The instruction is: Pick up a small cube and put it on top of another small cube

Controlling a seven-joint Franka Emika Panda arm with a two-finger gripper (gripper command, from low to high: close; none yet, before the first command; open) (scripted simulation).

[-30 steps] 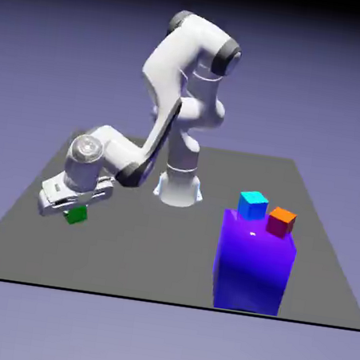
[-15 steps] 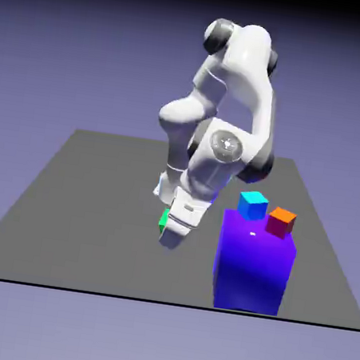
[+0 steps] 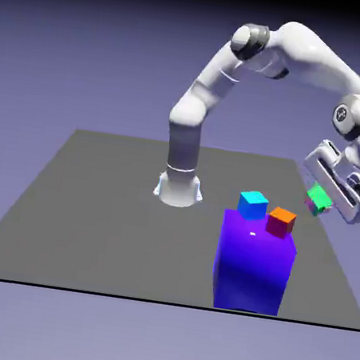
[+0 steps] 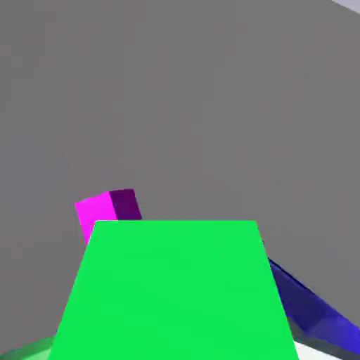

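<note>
Presently, your gripper [image 3: 317,205]: clamped on the green cube [image 3: 318,198]; the hand is tilted, high at the exterior view's right.
Green cube, position: between the fingertips, at the hand's lower side as you see it in the exterior view. You have it off the table [image 3: 119,231].
Green cube, hand view: one broad bright face fills the bottom middle and hides most of the fingers; you will find only slivers of pale surface at the lower corners.
Cyan cube [image 3: 252,205]: at the top of the large blue-violet block [image 3: 252,266], toward the exterior view's left. It is apart from your gripper.
Orange cube [image 3: 281,222]: also at the block's top, toward the exterior view's right and nearer the camera than the cyan one. You have the green cube above and to the right of it in that view, apart from it.
Magenta object [image 4: 97,212]: partly hidden by the green cube in your hand view, out past its upper left corner; its full shape cannot be told.
Blue-violet block, hand view: a dark blue part shows beyond the green cube's right edge.
Arm [image 3: 322,54]: you have it arched from its base across to the exterior view's right.
</note>
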